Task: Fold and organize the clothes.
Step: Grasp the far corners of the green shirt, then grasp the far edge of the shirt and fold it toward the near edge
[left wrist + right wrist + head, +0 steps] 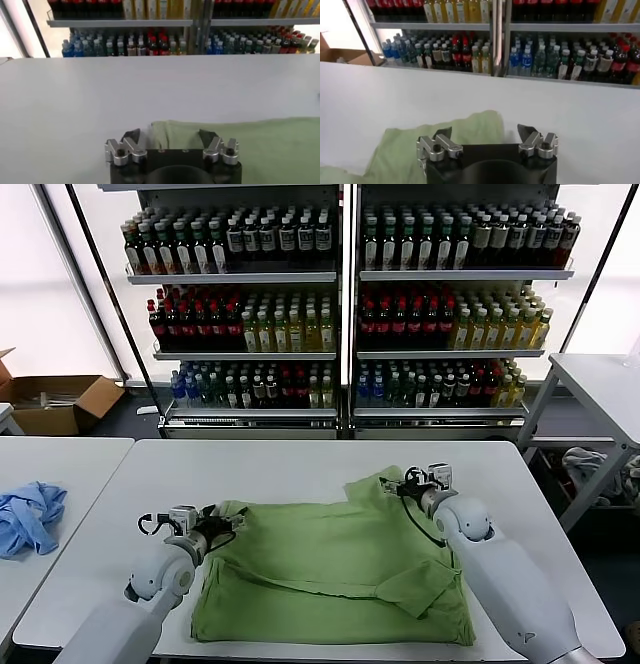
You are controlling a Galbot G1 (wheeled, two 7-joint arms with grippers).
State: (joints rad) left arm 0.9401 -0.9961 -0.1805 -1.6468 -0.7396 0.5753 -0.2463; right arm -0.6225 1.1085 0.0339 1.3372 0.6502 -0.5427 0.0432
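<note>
The clothes, a light green polo shirt (330, 569), lie partly folded on the white table (290, 464), with one sleeve turned in at the lower right. My left gripper (228, 522) is at the shirt's far left corner. In the left wrist view its fingers stand open (170, 135) on either side of the cloth edge (240, 145). My right gripper (395, 484) is at the far right corner, on the raised sleeve tip. It is also open (484, 131), and the green cloth (465, 127) lies between and beyond its fingers.
A light blue garment (28, 516) lies on the neighbouring table to the left. Shelves of bottles (340, 314) stand behind the table, with a cardboard box (55, 399) on the floor at the left. A small side table (600, 379) stands at the right.
</note>
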